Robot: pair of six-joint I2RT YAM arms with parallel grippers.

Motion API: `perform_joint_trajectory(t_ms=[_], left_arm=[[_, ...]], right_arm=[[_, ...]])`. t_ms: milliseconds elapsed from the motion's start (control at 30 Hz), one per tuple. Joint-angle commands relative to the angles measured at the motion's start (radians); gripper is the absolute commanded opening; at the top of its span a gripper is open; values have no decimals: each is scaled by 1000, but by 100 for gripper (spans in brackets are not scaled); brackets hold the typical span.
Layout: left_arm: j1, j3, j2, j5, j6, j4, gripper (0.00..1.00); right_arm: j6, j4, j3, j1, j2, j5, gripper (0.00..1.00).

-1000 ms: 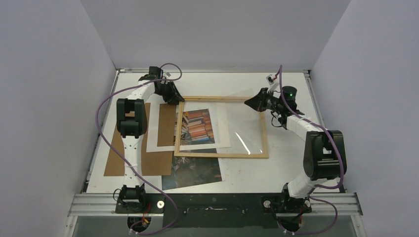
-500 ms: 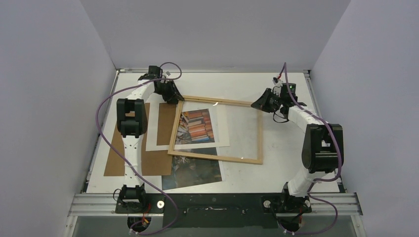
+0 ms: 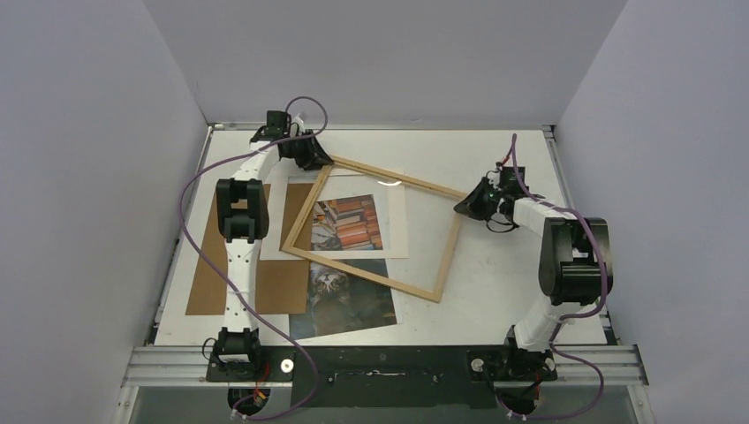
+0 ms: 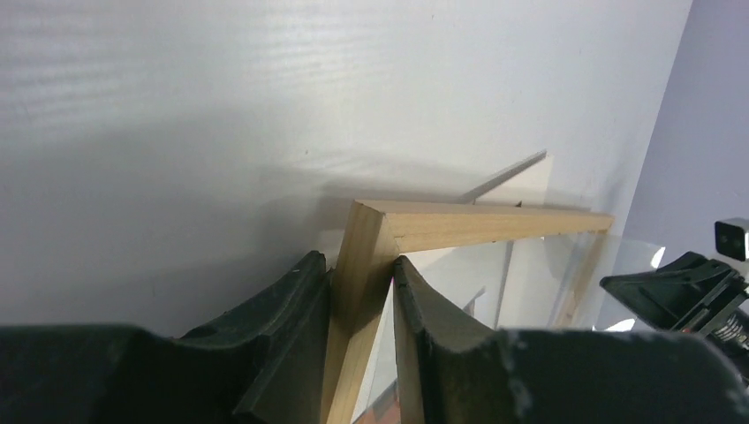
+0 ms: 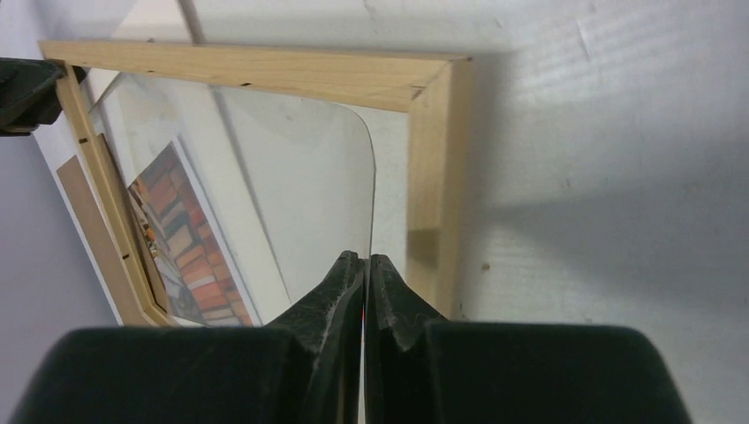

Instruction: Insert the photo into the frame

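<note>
Your left gripper (image 4: 358, 269) clamps frame (image 4: 495, 225) corner; right gripper (image 5: 364, 261) pinches clear pane (image 5: 291, 168) edge. Frame looks light and stiff, pane slick and fragile: hold rails near corners.

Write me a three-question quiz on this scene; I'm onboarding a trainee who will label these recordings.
1. True or false: the left pincer clamps a corner of the frame.
2. The right pincer is shut on: A the brown board; B the clear pane; C nothing.
3. Fill in: the photo lies partly under the white ____.
Key: 1 true; 2 B; 3 mat.
</note>
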Motion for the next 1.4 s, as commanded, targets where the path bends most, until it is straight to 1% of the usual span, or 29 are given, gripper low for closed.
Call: perform_joint_trajectory(t_ms=[0, 133, 167, 300, 433, 533, 600, 633, 700, 767, 800, 867, 967, 1100, 1167, 1267, 1367], left_arm=[[21, 122, 28, -40, -40, 119, 33], [32, 116, 0, -142, -29, 103, 51], [37, 114, -13, -163, -20, 94, 54], [51, 123, -72, -248, 28, 7, 66], [49, 84, -151, -304, 73, -100, 72], [49, -64, -254, -331, 98, -81, 76], [49, -204, -309, -306, 122, -34, 77], [51, -245, -327, -274, 140, -15, 78], [50, -284, -338, -251, 177, -34, 79], [49, -289, -330, -247, 201, -88, 79], [49, -297, -334, -251, 207, -102, 79], [48, -338, -362, -263, 201, -89, 79], [48, -388, -420, -269, 190, -56, 79], [51, -414, -477, -313, 161, -107, 79], [52, -466, -519, -342, 123, -115, 79], [56, -587, -607, -427, 44, -108, 79], [55, -682, -683, -496, -5, -118, 79]], right_arm=[[144, 15, -86, 41, -120, 100, 0], [230, -2, -137, 60, -224, 195, 0], [231, -1, -143, 68, -248, 206, 0], [148, -43, -137, 118, -292, 192, 0], [147, -64, -178, 170, -379, 221, 0], [113, -58, -203, 200, -443, 246, 0], [69, -37, -228, 203, -478, 242, 7], [58, -34, -242, 202, -488, 247, 13], [57, -52, -259, 196, -471, 246, 32], [85, -63, -268, 195, -425, 224, 44], [105, -51, -276, 196, -402, 204, 46], [143, 26, -305, 197, -367, 152, 50], [148, 74, -293, 195, -340, 135, 50], [126, 89, -275, 183, -324, 135, 47], [139, 135, -291, 172, -319, 124, 42], [158, 170, -315, 166, -317, 139, 30], [175, 190, -335, 165, -328, 162, 28]])
